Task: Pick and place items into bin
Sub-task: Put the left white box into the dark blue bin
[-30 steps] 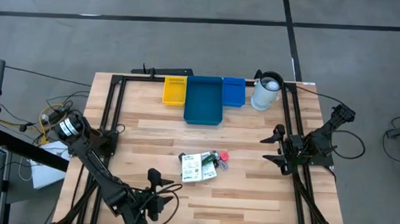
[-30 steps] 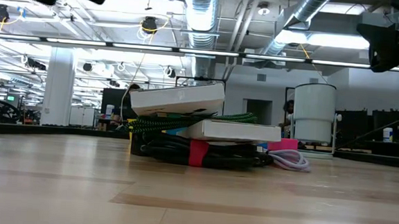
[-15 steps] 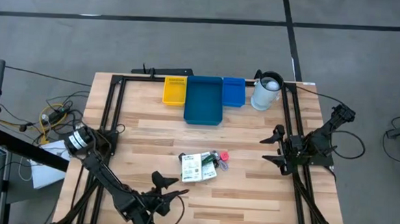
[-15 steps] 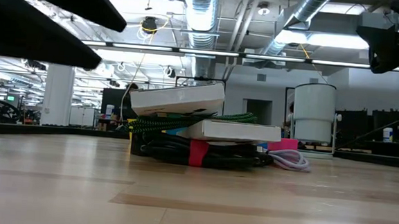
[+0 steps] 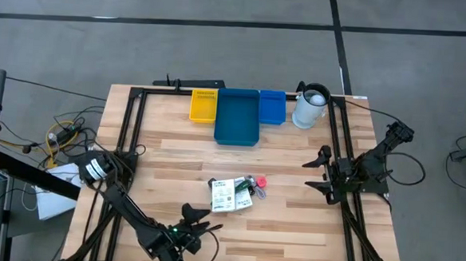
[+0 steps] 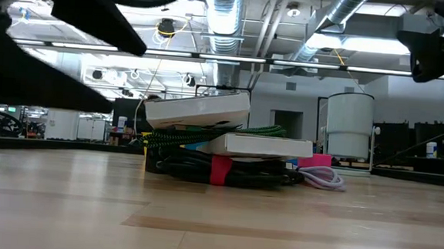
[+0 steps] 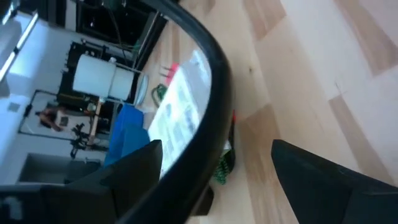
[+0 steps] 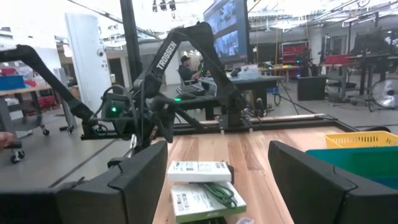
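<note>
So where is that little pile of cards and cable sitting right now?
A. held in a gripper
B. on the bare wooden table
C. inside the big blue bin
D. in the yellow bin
B: the pile of white printed cards and cable lies on the wooden table, apart from the big blue bin.

High: I look straight down on the whole table [image 5: 292, 221].
Low: level at tabletop, facing the room, close to the item pile [image 6: 221, 144].
Wrists: each looks past its own fingers.
Shared: I see that pile in all four views.
</note>
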Controlling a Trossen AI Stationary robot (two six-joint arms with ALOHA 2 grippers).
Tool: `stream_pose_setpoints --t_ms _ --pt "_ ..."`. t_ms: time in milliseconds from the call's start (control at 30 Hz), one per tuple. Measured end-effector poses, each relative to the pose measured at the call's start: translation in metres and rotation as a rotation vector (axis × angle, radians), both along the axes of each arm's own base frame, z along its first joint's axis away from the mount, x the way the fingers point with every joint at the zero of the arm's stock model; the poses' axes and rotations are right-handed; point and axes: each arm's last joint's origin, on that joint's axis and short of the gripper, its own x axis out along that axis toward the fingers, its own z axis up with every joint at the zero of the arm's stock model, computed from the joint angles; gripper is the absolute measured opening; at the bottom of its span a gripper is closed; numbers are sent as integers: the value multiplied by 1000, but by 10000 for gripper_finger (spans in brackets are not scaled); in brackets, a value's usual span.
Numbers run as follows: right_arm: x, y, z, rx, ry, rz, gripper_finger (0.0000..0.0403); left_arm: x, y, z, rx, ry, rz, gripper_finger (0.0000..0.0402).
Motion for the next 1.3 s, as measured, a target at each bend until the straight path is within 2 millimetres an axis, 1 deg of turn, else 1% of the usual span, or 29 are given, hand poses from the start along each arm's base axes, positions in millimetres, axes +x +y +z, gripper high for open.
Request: stream_pose_setpoints --t_ms 133,233,333,400,833,1300 --pt "0 0 -1 -8 9 0 276 2 1 -16 77 53 -12 292" --pt "0 0 -1 -10 12 0 276 2 2 -19 107 29 5 292" --pt "0 0 -1 -11 12 0 276 4 3 -19 133 -32 37 292" --pt "0 0 -2 -11 13 0 276 5 4 -18 140 -43 45 292" --pt "0 0 -3 -18 21 0 276 17 14 -19 130 -17 70 292" --pt "0 0 -3 -20 23 0 276 26 23 -19 122 34 73 292"
